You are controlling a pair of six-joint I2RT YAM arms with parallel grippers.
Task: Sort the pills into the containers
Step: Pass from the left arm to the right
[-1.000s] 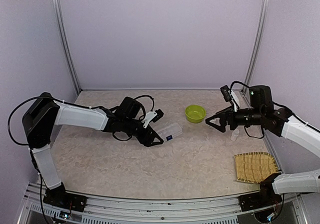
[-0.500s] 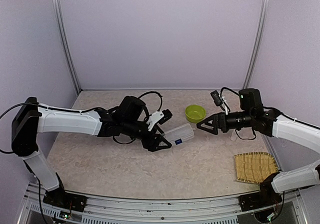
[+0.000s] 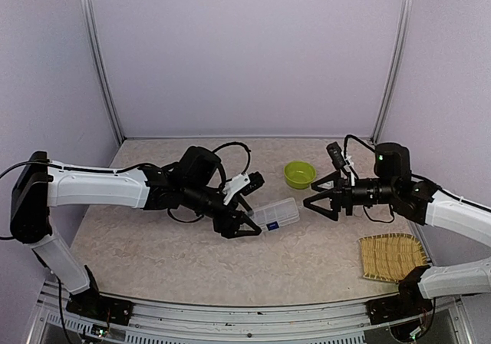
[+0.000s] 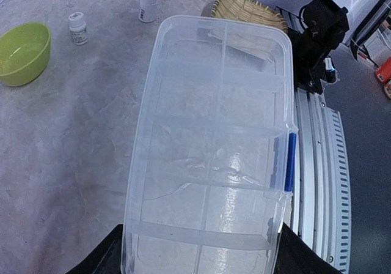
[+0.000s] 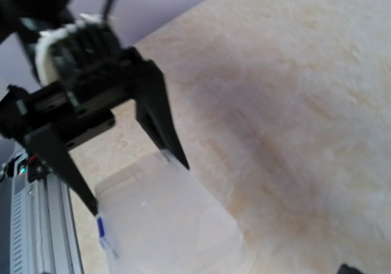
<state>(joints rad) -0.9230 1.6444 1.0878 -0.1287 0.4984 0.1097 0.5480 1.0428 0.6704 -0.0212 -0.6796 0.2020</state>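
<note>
The clear pill box [image 3: 278, 215] has a blue latch and a row of small compartments. My left gripper [image 3: 248, 221] is shut on one short end of it and holds it out to the right, well above the table. In the left wrist view the box [image 4: 214, 139] fills the frame, with black fingertips [image 4: 105, 257] at both bottom corners. Its compartments look empty. My right gripper [image 3: 316, 200] is open and empty, a short way right of the box and pointing at it. The right wrist view shows the box [image 5: 165, 225], blurred, between the left gripper's fingers. No pills are visible.
A lime-green bowl [image 3: 299, 174] sits behind the gap between the grippers and also shows in the left wrist view [image 4: 22, 51]. Two small white bottles [image 4: 77, 28] [image 4: 148, 5] stand beyond it. A woven basket tray [image 3: 393, 256] lies at the front right.
My left arm has carried the box further right and slightly toward the front. My right gripper has swung left toward the box and stays open.
</note>
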